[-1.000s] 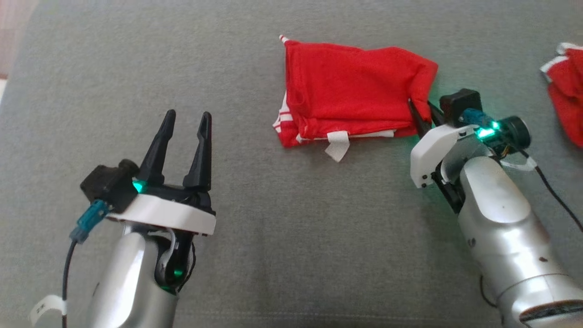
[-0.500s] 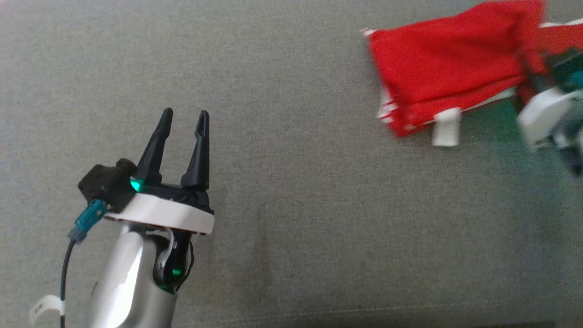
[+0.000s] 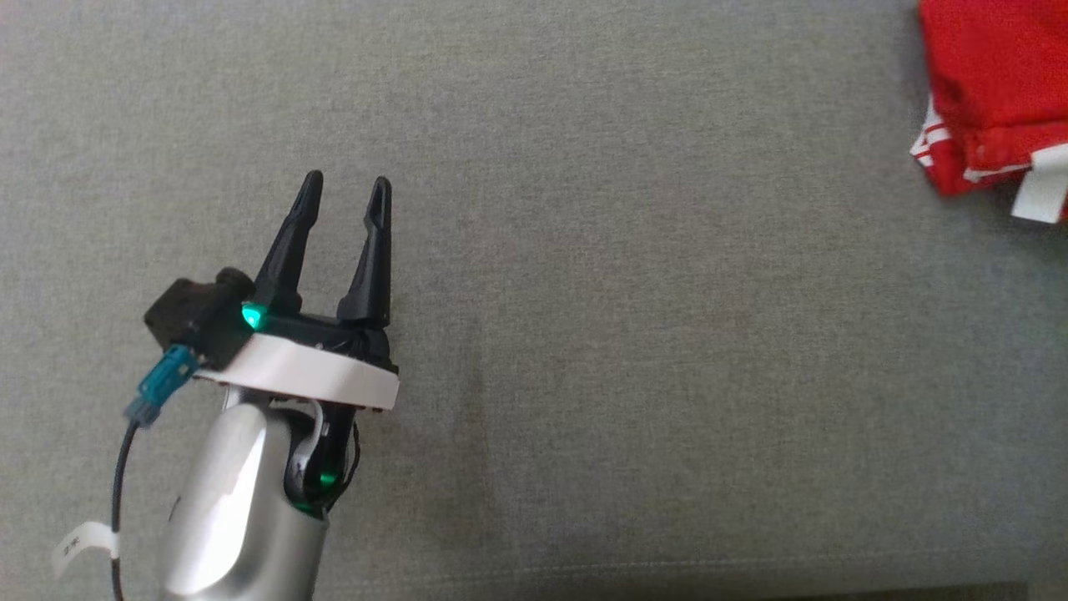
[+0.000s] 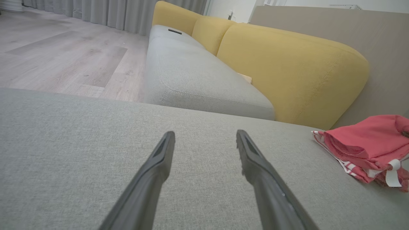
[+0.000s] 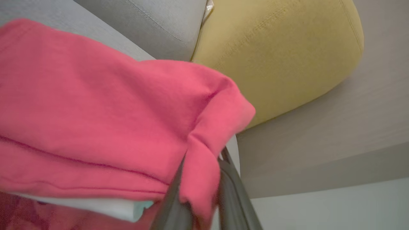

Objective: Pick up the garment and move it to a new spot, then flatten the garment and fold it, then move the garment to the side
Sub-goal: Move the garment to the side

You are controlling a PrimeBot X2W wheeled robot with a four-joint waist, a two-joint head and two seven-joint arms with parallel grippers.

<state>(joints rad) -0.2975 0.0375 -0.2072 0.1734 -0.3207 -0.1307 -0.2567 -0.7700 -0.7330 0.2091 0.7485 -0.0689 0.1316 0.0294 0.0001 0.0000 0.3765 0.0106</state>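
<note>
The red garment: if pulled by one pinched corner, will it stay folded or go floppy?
Probably floppy: the red garment bunches where the right gripper pinches it. Likely light: thin layers. Its folds may shift; a white tag sticks out.

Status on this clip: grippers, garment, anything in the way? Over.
Left gripper, jaws open, empty. Right gripper, jaws shut on edge of folded red garment. Nothing seen blocking on grey cushion.
</note>
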